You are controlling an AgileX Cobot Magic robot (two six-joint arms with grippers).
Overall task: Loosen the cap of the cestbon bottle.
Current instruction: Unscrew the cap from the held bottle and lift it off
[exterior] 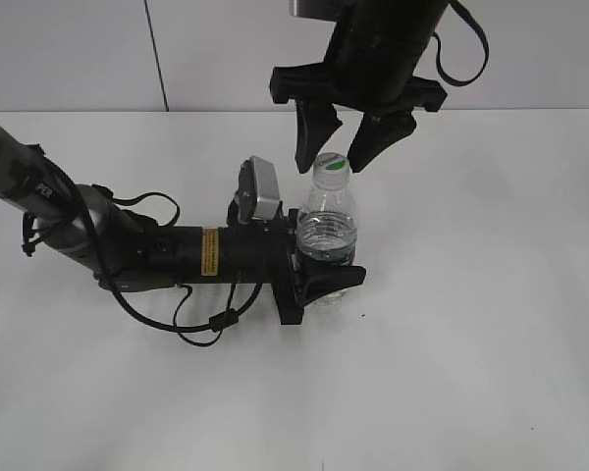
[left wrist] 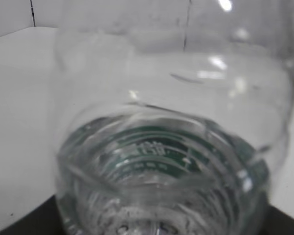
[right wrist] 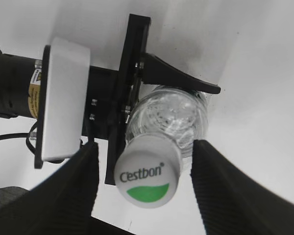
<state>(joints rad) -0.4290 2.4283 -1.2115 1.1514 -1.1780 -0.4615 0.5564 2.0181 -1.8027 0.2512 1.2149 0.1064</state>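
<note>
The cestbon bottle point(exterior: 327, 231) stands upright on the white table, clear and ribbed, with a dark green label band. My left gripper point(exterior: 326, 259) lies low along the table and is shut on the bottle's lower body; one black finger point(right wrist: 179, 78) shows beside the bottle point(right wrist: 169, 115). The left wrist view is filled by the bottle point(left wrist: 171, 147) up close. The white cap point(right wrist: 147, 171) with its green patch sits on the neck. My right gripper point(exterior: 331, 162) hangs above the cap point(exterior: 331, 167), open, with a finger point(right wrist: 73, 186) on each side and a gap between each and the cap.
The left arm point(exterior: 128, 245) stretches across the table from the left, with its silver wrist camera point(exterior: 258, 188) and loose cables point(exterior: 206, 319) beside it. A pale wall point(exterior: 226, 49) runs along the table's far edge.
</note>
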